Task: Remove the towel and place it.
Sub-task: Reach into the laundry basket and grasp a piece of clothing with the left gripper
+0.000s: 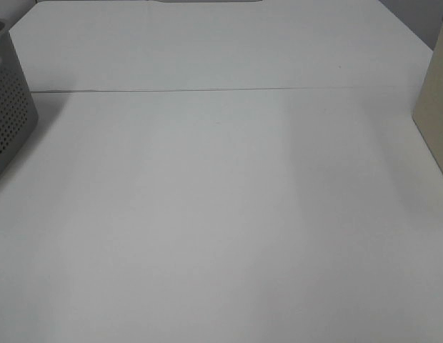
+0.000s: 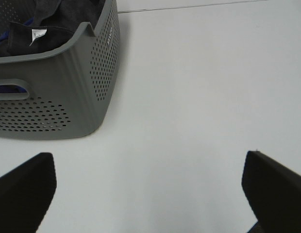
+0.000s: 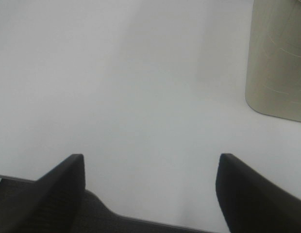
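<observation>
Nearest us, our left gripper (image 2: pixel 149 194) is spread wide with nothing between its dark fingers (image 2: pixel 24 187). Our right gripper (image 3: pixel 153 191) is open less wide and holds nothing; we see only the fingertips of each. Beyond them lies the plain white bench (image 1: pixel 221 214). At its left edge the grey perforated basket (image 1: pixel 8 107) is cut off by the frame. The dark towel (image 2: pixel 68 17) lies bunched inside, mostly hidden by the wall, a white label (image 2: pixel 38 34) showing. At the right edge a beige container (image 1: pixel 434 107) is also cropped. Farther back a thin seam (image 1: pixel 221 90) crosses the bench.
</observation>
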`<state>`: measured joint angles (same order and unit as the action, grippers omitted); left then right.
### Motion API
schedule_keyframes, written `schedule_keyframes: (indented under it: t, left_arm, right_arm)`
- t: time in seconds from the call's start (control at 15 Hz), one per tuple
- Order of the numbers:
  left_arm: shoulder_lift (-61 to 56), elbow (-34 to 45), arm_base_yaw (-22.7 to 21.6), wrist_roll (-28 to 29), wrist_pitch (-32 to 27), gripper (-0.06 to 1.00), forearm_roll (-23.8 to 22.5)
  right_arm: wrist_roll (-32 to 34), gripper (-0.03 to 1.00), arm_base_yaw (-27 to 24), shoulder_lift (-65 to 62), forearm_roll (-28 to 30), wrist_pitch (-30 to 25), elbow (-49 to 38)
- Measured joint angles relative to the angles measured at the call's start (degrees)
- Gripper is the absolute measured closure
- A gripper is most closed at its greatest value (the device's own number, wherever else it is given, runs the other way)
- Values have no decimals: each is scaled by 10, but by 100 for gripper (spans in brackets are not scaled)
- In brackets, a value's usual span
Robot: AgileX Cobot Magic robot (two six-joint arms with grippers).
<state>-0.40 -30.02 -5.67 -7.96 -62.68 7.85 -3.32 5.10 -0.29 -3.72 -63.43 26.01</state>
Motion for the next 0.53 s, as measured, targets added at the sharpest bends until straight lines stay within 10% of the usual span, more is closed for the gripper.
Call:
schedule_keyframes:
  t: [0.53]
  left_arm:
    - [0,0,0,2,1,-4,2]
  right_arm:
    - [0,24,0,0,0,0,0]
